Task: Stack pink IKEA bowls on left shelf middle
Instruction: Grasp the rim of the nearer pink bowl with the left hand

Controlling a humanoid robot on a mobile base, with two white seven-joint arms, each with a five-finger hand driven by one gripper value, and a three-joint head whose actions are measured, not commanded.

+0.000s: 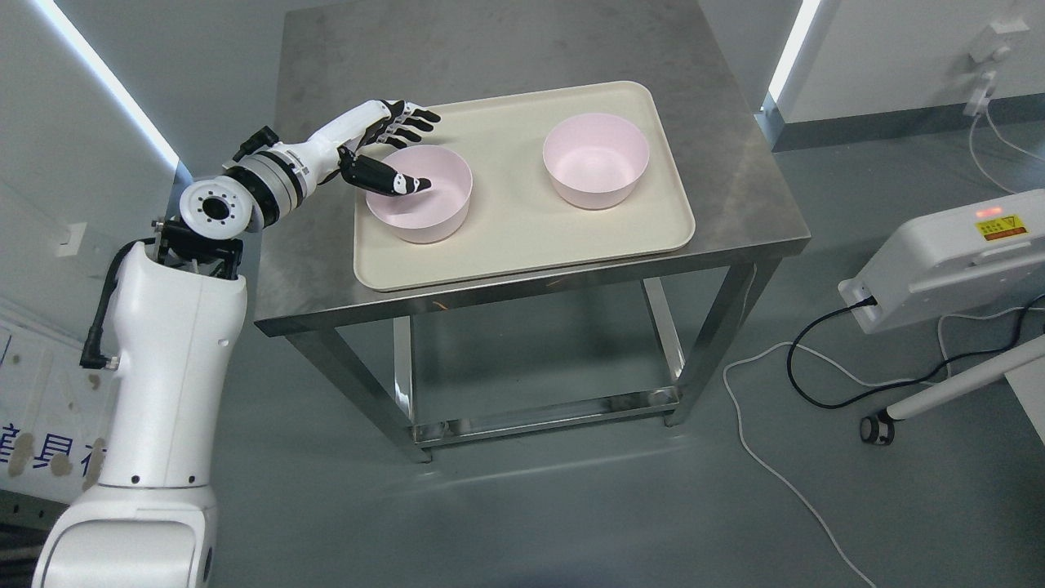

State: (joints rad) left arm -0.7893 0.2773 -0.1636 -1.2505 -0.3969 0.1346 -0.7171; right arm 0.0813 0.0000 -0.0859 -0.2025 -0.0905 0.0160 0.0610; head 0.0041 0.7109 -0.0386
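Note:
Two pink bowls stand upright on a cream tray (522, 237) on a steel table (506, 49). The left bowl (429, 214) is at the tray's left side, the right bowl (596, 163) at its far right. My left hand (404, 151) is at the left bowl's far-left rim. Its thumb (392, 180) reaches inside the bowl and its fingers (408, 121) stretch outside past the rim, spread and not closed on it. The bowl rests on the tray. The right arm is out of view.
The table has a low steel frame (539, 412) beneath. A white machine on a wheeled stand (947, 261) is at the right, with black and white cables (784, 367) trailing over the floor. A wall runs along the left.

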